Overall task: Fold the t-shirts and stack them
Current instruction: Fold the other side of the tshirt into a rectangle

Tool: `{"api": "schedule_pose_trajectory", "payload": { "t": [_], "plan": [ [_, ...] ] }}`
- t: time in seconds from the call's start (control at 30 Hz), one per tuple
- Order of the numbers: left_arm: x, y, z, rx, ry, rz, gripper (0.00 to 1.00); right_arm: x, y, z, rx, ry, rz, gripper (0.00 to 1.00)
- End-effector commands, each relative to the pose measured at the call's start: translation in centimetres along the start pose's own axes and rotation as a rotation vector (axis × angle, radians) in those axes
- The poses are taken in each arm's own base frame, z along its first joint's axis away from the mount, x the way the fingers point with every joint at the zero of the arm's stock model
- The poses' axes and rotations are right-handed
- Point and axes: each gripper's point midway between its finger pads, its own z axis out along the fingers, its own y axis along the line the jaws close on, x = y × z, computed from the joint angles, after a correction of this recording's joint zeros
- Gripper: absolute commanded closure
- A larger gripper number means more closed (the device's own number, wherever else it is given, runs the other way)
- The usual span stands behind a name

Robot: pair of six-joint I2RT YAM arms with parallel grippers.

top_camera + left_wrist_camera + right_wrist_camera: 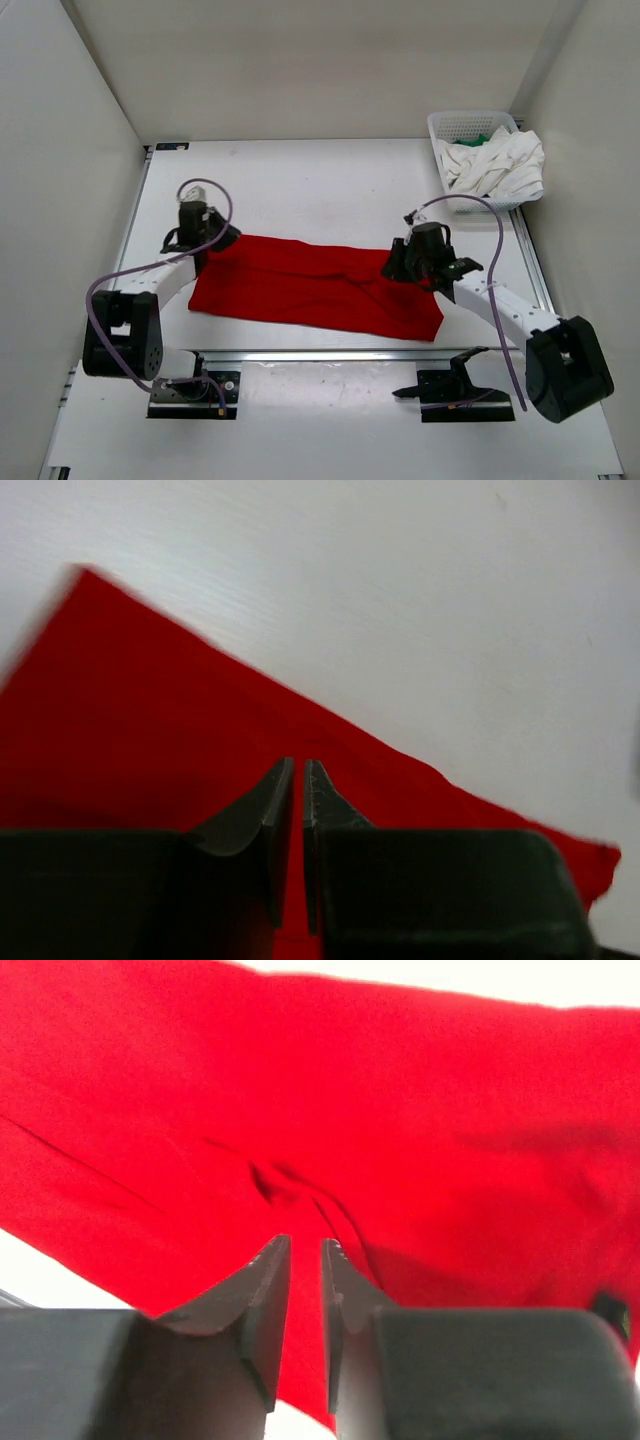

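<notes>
The red t-shirt (pixel 310 290) lies folded into a long band across the middle of the table, with a small pucker near its right part. My left gripper (pixel 214 240) hovers at the shirt's far left corner. In the left wrist view its jaws (pixel 298 765) stand a thin slit apart over the red t-shirt (pixel 150 730), with nothing clamped. My right gripper (pixel 396 264) sits over the shirt's far right edge. Its jaws (pixel 305 1242) are narrowly open above the wrinkled red t-shirt (pixel 420 1130). The white t-shirt (pixel 500 165) and a bit of the green t-shirt (pixel 483 137) lie in the basket.
A white mesh basket (pixel 450 122) stands at the far right corner. White walls enclose the table (pixel 300 180) on the left, back and right. Two black arm mounts (pixel 455 385) sit on the rail at the near edge.
</notes>
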Motion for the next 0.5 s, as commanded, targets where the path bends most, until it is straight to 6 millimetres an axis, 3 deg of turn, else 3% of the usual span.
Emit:
{"api": "schedule_pose_trajectory", "payload": {
  "t": [0.0, 0.07, 0.2, 0.37, 0.4, 0.43, 0.47],
  "plan": [
    [-4.0, 5.1, -2.2, -0.038, -0.152, -0.219, 0.80, -5.5, 3.7, 1.3, -0.123, -0.145, -0.080, 0.79],
    [-4.5, 4.5, -2.1, -0.022, -0.166, -0.205, 0.79, -5.3, 3.4, 2.3, -0.109, -0.127, -0.095, 0.76],
    [-2.3, 3.4, 0.0, 0.009, -0.058, -0.222, 0.81, -5.5, 3.3, 4.2, -0.117, -0.100, -0.099, 0.77],
    [0.8, 3.0, 0.8, 0.070, 0.009, -0.261, 0.84, -3.9, 3.7, 5.8, -0.133, -0.016, -0.114, 0.90],
    [1.4, 2.0, 0.7, 0.085, 0.016, -0.230, 0.84, -3.3, 3.7, 5.9, -0.134, 0.002, -0.124, 0.98],
    [2.0, 1.5, 0.6, 0.086, 0.018, -0.201, 0.83, -3.2, 4.2, 5.8, -0.149, 0.002, -0.135, 1.00],
    [2.3, 0.9, 0.4, 0.097, 0.018, -0.186, 0.83, -1.9, 4.3, 5.5, -0.145, 0.038, -0.143, 1.00]
  ]
}}
